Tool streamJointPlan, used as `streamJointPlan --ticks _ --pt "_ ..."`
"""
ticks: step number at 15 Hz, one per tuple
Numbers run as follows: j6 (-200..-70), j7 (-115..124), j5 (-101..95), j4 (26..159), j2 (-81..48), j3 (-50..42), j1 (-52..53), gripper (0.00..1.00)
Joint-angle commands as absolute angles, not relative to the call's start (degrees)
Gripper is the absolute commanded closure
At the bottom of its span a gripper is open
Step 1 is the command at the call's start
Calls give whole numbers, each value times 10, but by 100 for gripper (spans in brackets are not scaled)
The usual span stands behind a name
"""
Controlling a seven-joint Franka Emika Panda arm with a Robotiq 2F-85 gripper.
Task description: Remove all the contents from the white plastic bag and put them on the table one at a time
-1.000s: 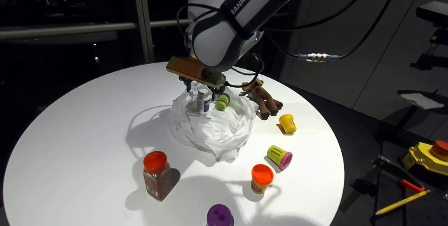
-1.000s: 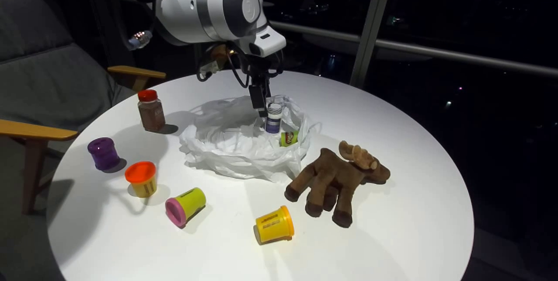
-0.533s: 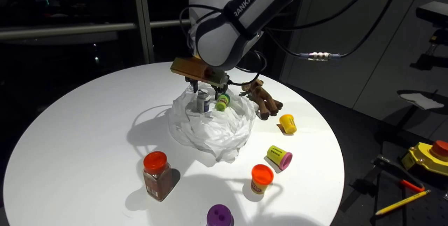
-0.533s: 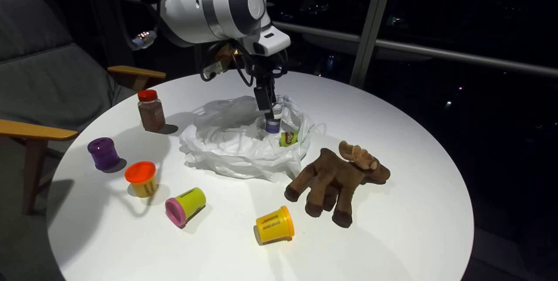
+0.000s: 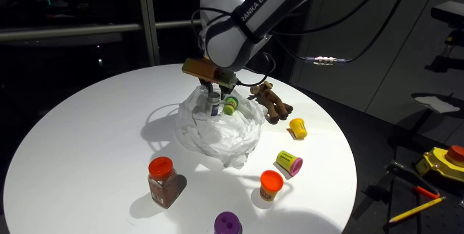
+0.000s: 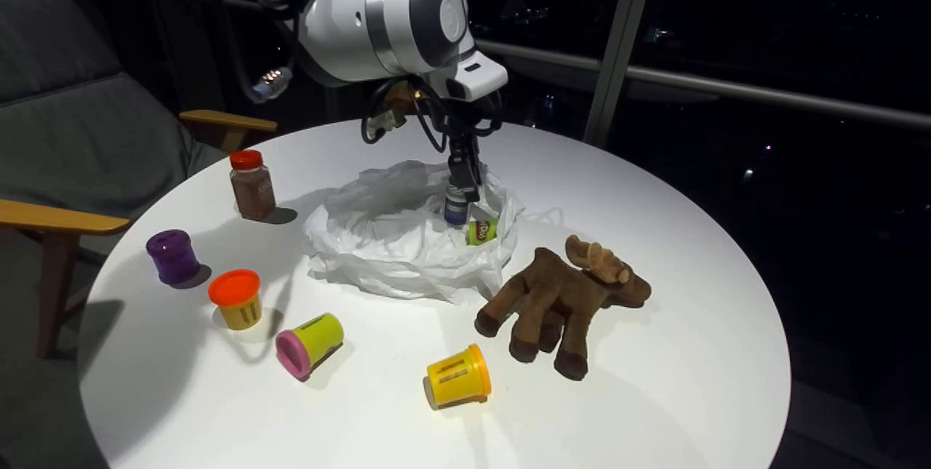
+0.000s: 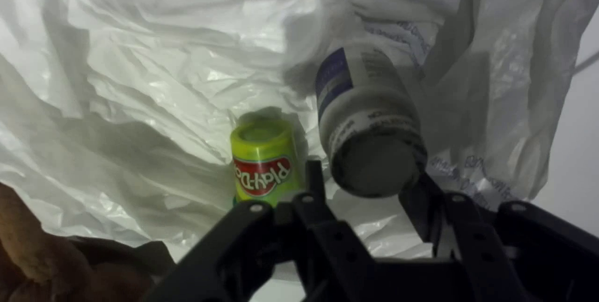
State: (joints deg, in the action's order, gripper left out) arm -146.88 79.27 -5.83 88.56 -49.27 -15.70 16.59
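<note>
The white plastic bag lies spread open on the round table. Inside it stands a white bottle with a purple label, slightly tilted. Beside the bottle, also in the bag, is a green Play-Doh tub, seen in both exterior views too. My gripper is partly open around the bottle's top end. A narrow gap shows between the left finger and the bottle in the wrist view, while the right finger appears against its rim. In an exterior view the gripper partly covers the bottle.
Around the bag stand or lie a red-lidded jar, a purple tub, an orange-lidded tub, a pink-lidded tub and a yellow tub. A brown plush moose lies close beside the bag.
My gripper has shifted sideways and down in the second exterior view, and its fingers have drawn closer together. The bottle has moved a little and now leans slightly.
</note>
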Motion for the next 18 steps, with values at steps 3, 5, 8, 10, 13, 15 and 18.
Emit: streamJointPlan --ticks 3,5,8,10,13,15,18 --pt "-1449 762 -58 814 -531 -138 121 93" --pt "-1447 740 -57 813 -531 -132 109 94" --pt "-1441 707 -54 819 -519 -121 97 68" --pt "-1429 687 -55 827 -507 -120 95 53" --pt "-1402 662 -55 830 -493 -111 101 31" --pt "-1390 639 -49 829 -487 -95 98 16" --pt "-1377 616 -46 824 -486 -78 99 0"
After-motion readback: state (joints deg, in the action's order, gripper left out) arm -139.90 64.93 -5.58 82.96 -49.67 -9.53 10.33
